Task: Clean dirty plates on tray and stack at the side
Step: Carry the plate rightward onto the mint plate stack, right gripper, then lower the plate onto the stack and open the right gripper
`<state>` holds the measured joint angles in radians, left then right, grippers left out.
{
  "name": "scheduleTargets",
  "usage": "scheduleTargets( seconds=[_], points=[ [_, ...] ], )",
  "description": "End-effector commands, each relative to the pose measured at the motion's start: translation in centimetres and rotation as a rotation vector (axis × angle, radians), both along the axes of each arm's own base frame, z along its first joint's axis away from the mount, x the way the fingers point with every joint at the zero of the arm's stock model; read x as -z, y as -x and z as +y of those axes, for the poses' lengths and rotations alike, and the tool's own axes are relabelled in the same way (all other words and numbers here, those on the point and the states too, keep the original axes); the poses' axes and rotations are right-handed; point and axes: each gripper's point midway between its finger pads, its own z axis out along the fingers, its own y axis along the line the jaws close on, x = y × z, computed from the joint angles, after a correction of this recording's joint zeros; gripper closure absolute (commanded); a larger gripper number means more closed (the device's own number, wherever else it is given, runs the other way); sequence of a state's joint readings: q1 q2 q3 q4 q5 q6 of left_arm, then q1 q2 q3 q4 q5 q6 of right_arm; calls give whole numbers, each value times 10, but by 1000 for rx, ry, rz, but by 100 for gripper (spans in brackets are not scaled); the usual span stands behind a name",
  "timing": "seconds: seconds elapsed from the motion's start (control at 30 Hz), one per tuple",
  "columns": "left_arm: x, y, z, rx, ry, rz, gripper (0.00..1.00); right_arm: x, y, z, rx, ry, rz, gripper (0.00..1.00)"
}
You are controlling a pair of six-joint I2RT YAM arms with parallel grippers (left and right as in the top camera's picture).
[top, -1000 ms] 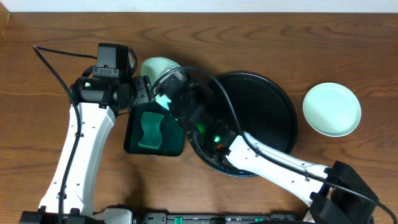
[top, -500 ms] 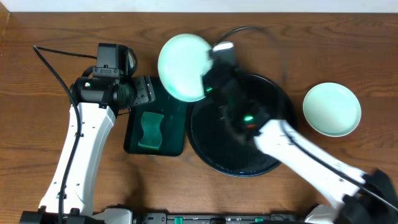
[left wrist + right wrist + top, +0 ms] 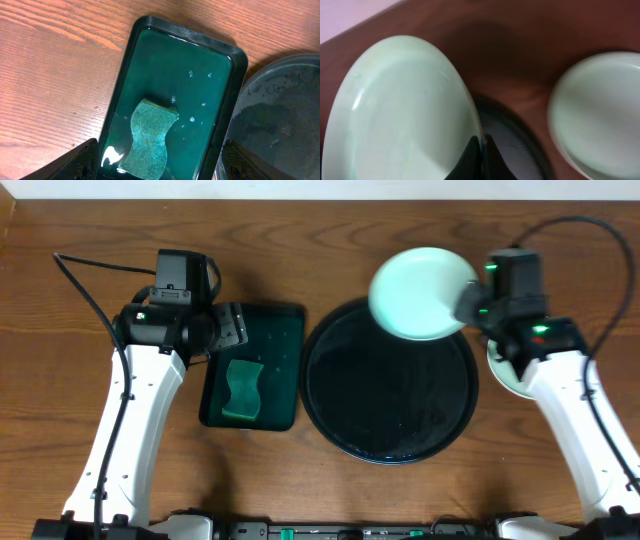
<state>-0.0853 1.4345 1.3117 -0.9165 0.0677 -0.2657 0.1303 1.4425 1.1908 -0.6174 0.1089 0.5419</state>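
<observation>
Over the wooden table (image 3: 320, 230), right gripper (image 3: 466, 306) holds plate (image 3: 418, 292) face-up.

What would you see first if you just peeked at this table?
A pale mint round plate, pinched by the right gripper, hangs over the far rim of the big glossy black round tray. On the left, a wavy green sponge sits in a dark green rectangular tray.

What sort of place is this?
Likely a robot lab setup staged for dishwashing: large round black tray, dark green rectangular tray holding a green sponge, pale mint round plate in the right gripper.
</observation>
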Motion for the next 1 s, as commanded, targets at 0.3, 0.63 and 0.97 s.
scheduleTargets(
  seconds=[0.3, 0.63, 0.97],
  points=[
    [-6, -4, 4, -19, -10, -15, 21, 23, 66, -162, 450, -5, 197, 99],
    [-6, -4, 4, -19, -10, -15, 21, 59, 124, -223, 710, 38, 305, 99],
    [-6, -4, 4, -19, -10, -15, 21, 104, 128, -227, 746, 25, 270, 99]
  ],
)
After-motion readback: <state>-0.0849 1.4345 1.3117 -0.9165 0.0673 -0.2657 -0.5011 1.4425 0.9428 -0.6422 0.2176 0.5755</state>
